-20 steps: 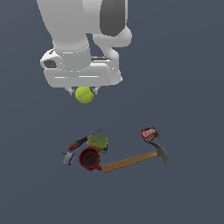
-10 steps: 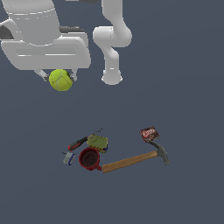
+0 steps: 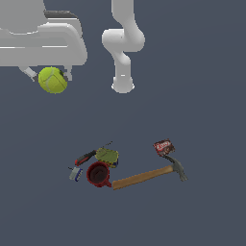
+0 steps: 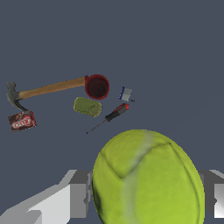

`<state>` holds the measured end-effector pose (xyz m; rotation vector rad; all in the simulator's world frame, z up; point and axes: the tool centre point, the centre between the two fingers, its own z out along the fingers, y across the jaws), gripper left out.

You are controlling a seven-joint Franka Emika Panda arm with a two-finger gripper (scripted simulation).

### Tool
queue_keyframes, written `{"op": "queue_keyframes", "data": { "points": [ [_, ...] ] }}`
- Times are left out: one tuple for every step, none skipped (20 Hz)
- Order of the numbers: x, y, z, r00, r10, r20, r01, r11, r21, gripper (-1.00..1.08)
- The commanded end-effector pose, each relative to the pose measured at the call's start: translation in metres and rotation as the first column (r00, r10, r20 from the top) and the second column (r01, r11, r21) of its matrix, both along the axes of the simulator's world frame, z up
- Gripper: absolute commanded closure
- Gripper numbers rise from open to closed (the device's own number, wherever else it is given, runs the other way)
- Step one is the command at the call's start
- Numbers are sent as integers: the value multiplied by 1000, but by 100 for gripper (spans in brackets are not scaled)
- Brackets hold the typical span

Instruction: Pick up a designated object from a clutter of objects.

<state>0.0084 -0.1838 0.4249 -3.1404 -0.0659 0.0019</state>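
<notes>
Dark grey-blue floor is seen in both views, unmarked. The tennis ball (image 3: 53,79) is held clamped in the gripper (image 3: 52,77), high above the clutter and well apart from it. Compared with half a second ago, ball and gripper are closer to the exterior camera and further toward that view's left; the pick is judged done.

Only the exterior view shows the arm's base. In the wrist view the ball's pale seam (image 4: 131,175) is resolved, with hammer (image 4: 48,89), mug (image 4: 96,86), can (image 4: 87,106), screwdriver (image 4: 111,116), red box (image 4: 21,121) and a small blue-grey item (image 4: 126,93) lying below.
</notes>
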Motion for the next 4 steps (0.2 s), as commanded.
{"op": "queue_keyframes", "data": {
  "points": [
    [1, -2, 4, 1000, 1, 1, -1, 1000, 0, 108],
    [1, -2, 4, 1000, 1, 1, -1, 1000, 0, 108],
    [2, -3, 4, 1000, 1, 1, -1, 1000, 0, 108],
    [2, -3, 4, 1000, 1, 1, -1, 1000, 0, 108]
  ]
}}
